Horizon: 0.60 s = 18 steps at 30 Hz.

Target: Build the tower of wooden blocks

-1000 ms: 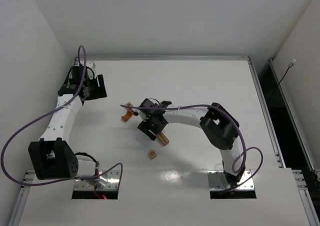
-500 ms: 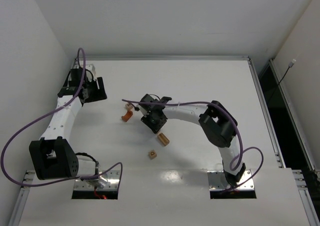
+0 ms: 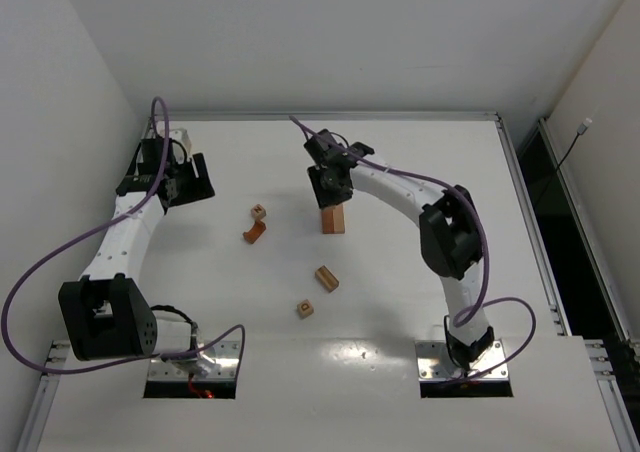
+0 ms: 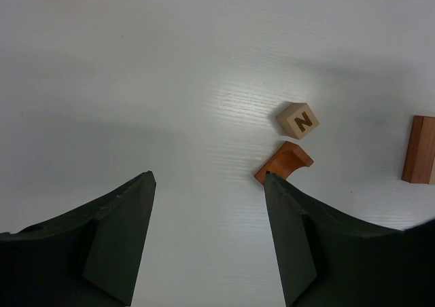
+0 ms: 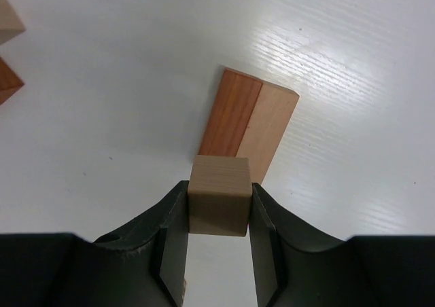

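Observation:
My right gripper is shut on a plain tan cube and holds it just above two bars lying side by side, one reddish-brown and one tan. From above, that gripper hangs over the far end of the pair of bars. My left gripper is open with nothing in it, well above bare table at the far left. Ahead of it lie a tan cube printed N and a reddish arch piece.
A short bar and a small marked cube lie loose toward the near middle. The N cube and arch sit left of the bars. A metal rail edges the table on the right.
My right gripper closed on the tan cube near the table's middle and swung toward the far side, uncovering the pair of bars. The left arm stayed put.

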Each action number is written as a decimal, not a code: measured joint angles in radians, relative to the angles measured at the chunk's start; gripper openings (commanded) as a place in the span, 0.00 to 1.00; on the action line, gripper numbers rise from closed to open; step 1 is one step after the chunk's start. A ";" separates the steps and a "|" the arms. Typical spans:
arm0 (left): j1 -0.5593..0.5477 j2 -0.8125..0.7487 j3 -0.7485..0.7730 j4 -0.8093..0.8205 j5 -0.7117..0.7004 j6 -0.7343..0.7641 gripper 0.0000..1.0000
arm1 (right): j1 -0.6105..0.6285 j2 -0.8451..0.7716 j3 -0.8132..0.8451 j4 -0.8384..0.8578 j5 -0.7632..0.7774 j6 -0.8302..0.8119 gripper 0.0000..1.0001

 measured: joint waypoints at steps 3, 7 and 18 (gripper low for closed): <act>0.000 0.000 0.000 0.006 -0.003 -0.007 0.62 | -0.014 0.045 0.025 -0.025 0.000 0.029 0.00; 0.000 0.000 -0.001 0.008 -0.010 -0.017 0.62 | -0.032 0.104 0.058 -0.044 -0.004 0.049 0.00; 0.000 0.000 -0.020 0.029 -0.014 -0.027 0.62 | -0.085 0.131 0.093 -0.054 -0.031 0.079 0.00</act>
